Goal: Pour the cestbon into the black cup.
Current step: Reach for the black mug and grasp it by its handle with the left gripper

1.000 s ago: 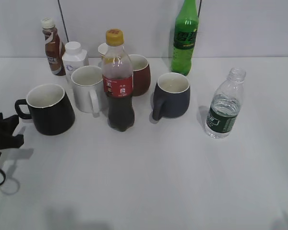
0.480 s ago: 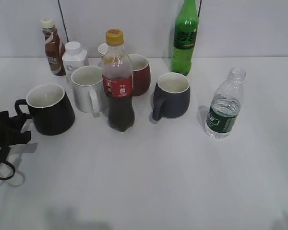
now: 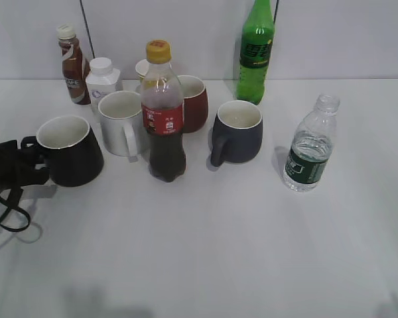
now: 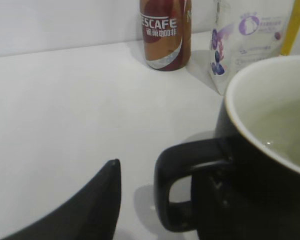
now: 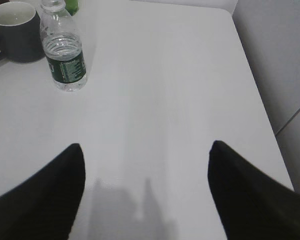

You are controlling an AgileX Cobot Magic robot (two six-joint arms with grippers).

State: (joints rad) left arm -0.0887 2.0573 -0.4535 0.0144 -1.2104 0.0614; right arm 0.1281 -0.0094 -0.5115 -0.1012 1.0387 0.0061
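Left gripper beside black cup handle; cestbon upright

Quick headcount from my end. I see four mugs: a black one, a white one, a dark red one and a blue-grey one. Bottles, I make five: a cola bottle, a tall green bottle, a small clear water bottle, a brown coffee bottle and a white bottle. One more cap pokes out behind the cola, can't tell what it is.
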